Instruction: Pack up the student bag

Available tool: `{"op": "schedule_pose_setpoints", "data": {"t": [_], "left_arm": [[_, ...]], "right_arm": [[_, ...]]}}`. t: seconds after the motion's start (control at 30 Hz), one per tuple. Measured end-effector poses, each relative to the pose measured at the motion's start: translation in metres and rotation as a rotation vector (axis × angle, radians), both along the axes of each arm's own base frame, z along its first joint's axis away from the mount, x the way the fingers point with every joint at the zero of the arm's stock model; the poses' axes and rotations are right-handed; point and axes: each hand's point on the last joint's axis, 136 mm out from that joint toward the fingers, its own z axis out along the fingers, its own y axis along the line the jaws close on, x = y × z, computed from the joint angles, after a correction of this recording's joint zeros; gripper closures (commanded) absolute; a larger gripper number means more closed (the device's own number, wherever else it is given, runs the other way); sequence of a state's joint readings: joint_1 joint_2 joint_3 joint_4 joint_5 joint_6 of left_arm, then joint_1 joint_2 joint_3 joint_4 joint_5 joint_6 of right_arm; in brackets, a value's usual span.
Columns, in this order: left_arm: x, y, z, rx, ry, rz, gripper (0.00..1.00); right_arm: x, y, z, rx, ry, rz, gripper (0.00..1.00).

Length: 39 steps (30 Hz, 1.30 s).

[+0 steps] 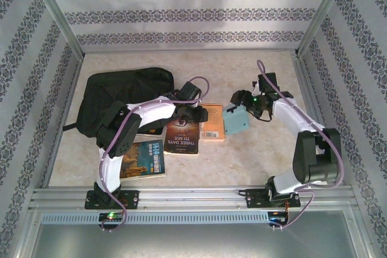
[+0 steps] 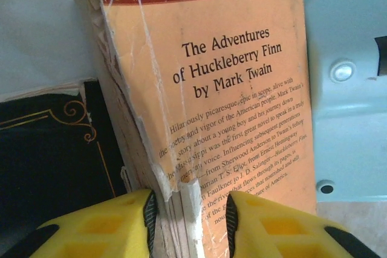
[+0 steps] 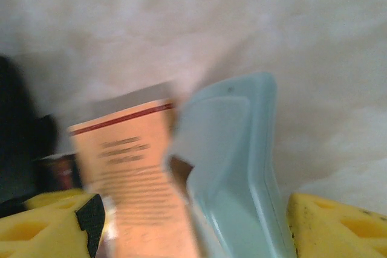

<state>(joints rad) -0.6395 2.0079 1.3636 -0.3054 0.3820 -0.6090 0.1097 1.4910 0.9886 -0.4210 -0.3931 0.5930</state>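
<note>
The student bag [image 1: 121,98], black and soft, lies at the back left of the table. My left gripper [image 2: 190,209] reaches past it to an orange paperback [image 2: 242,89], also seen from above [image 1: 211,126]. Its yellow fingers [image 2: 109,228] straddle the book's worn spine edge; the left pad is against the pages and a small gap remains at the right pad. My right gripper [image 3: 193,222] stands open and wide around a tilted light blue calculator [image 3: 236,167], which is blurred there and lies to the right of the paperback [image 1: 236,120].
A dark hardback [image 1: 182,137] lies left of the paperback, partly under my left arm. Another book with a blue and tan cover [image 1: 144,158] lies near the front left. Patterned walls close in the table on three sides.
</note>
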Motion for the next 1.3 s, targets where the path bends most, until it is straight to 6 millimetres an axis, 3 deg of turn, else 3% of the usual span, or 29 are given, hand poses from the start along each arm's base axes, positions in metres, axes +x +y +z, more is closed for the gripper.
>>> {"op": "schedule_pose_setpoints", "data": {"t": [0.07,0.2,0.43,0.53,0.83,0.97,1.07,1.13,1.2,1.3], "left_arm": [[0.000,-0.001,0.000,-0.002,0.000,-0.003,0.63],[0.000,-0.001,0.000,-0.003,-0.001,-0.004,0.63],[-0.003,0.007,-0.007,0.007,0.005,0.006,0.63],[-0.006,0.016,-0.007,0.015,0.009,0.020,0.63],[0.008,0.050,0.024,0.001,-0.055,0.102,0.60],[0.014,0.055,0.040,-0.017,-0.090,0.116,0.56],[0.012,0.051,0.042,-0.041,-0.081,0.101,0.54],[0.011,0.046,0.041,-0.064,-0.068,0.090,0.54],[0.013,0.039,0.040,-0.089,-0.061,0.079,0.54],[0.018,0.026,0.040,-0.141,-0.049,0.066,0.58]], "right_arm": [[-0.006,0.016,0.009,0.035,-0.012,0.041,0.22],[-0.014,0.037,0.006,0.089,0.021,0.104,0.22],[-0.013,0.067,-0.028,0.122,0.140,0.180,0.22],[-0.008,0.078,-0.031,0.119,0.146,0.205,0.22],[-0.006,0.104,-0.018,0.161,0.107,0.290,0.18],[-0.002,0.092,-0.001,0.127,0.042,0.253,0.19],[0.010,0.059,0.019,0.083,-0.034,0.146,0.18],[0.021,0.035,0.023,0.056,-0.052,0.066,0.18],[0.027,0.014,0.013,0.047,-0.044,-0.002,0.16],[0.025,-0.007,-0.019,0.064,0.019,-0.078,0.14]]}}
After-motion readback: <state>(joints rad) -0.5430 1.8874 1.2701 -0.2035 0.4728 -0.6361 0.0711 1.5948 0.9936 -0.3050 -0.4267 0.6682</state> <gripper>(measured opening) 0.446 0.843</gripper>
